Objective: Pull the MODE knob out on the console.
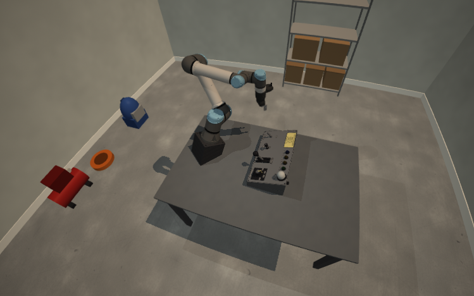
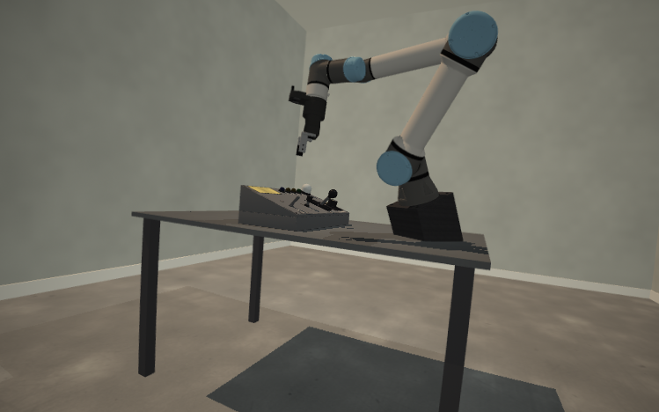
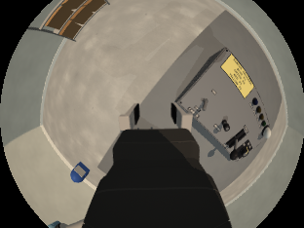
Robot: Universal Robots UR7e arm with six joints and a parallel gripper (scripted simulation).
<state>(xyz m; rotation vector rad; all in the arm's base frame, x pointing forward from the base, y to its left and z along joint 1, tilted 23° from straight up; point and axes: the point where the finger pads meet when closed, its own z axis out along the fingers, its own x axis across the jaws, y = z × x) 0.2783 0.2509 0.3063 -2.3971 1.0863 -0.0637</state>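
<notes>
The grey console (image 1: 272, 162) stands on the dark table and also shows in the exterior view (image 2: 290, 207) and in the wrist view (image 3: 228, 108). Its sloped face carries a yellow label plate (image 1: 290, 139), a white round knob (image 1: 281, 175), a black ball-topped lever (image 1: 255, 153), a small dark knob (image 1: 266, 146) and a row of small buttons (image 1: 285, 159). The labels are too small to read, so I cannot tell which control is MODE. My gripper (image 1: 264, 106) (image 2: 301, 150) is open and empty. It hangs high above the table's far edge, behind the console, fingers pointing down (image 3: 156, 114).
The arm's black base block (image 1: 207, 148) stands on the table's far left corner. On the floor are a blue object (image 1: 133, 112), an orange ring (image 1: 102, 159) and a red object (image 1: 65, 185). A shelf with brown boxes (image 1: 319, 55) stands at the back wall.
</notes>
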